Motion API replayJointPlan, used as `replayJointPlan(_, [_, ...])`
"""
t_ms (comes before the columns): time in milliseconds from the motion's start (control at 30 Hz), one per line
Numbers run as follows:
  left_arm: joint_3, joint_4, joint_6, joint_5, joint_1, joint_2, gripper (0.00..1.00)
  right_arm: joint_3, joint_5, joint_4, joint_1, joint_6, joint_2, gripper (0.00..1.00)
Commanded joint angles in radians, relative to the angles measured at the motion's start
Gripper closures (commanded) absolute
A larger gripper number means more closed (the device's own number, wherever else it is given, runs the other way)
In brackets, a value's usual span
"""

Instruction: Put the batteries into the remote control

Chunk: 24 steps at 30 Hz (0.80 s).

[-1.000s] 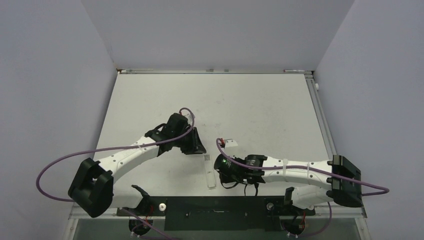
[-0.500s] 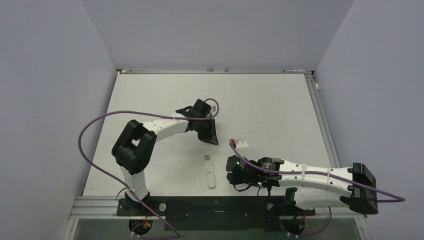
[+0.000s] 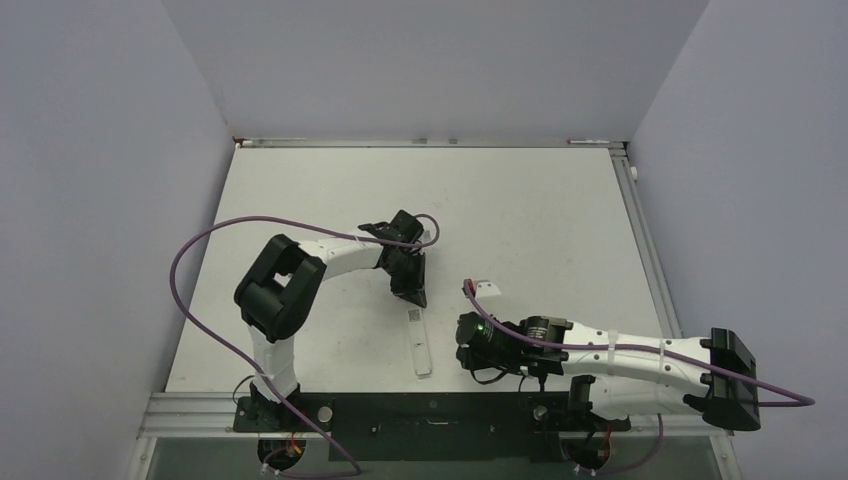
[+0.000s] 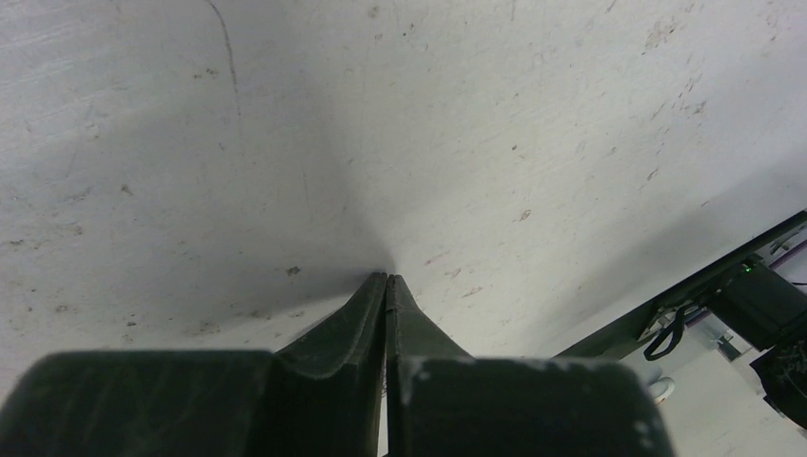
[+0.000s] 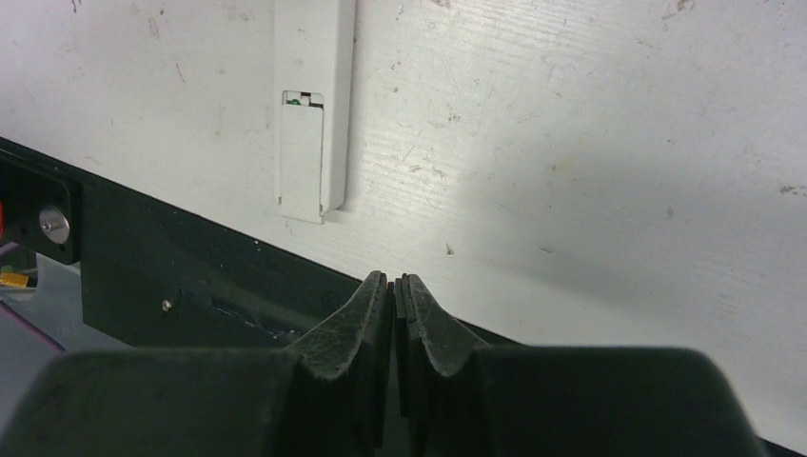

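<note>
Presently the remote control (image 3: 420,345) lies on the table with its long axis running near-to-far, its far end just beside the empty, closed left gripper (image 4: 386,279), its near half left of the likewise closed, empty right gripper (image 5: 393,283).

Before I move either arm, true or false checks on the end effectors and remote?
The left end effector is shut and empty. True.
The right end effector grips the slim white plastic remote control. False: it is shut and empty, apart from the remote.
The remote lies flat on the scuffed white table. True.
A gold-orange battery lies ahead of the left end effector. False: its wrist view shows no battery.
</note>
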Motion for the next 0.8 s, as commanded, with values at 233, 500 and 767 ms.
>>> replayJointPlan(233, [-0.102, -0.005, 0.035, -0.054, 0.019, -0.023, 1.00, -0.002, 0.024, 0.000, 0.001, -0.001, -0.003, 0.91])
replayJointPlan(500, [-0.190, 0.000, 0.023, -0.092, 0.032, -0.088, 1.00, 0.009, 0.026, -0.014, -0.015, -0.008, 0.031, 0.89])
replayJointPlan(767, [-0.299, 0.018, -0.023, -0.110, 0.035, -0.169, 1.00, 0.029, 0.016, -0.047, -0.079, -0.005, 0.062, 0.85])
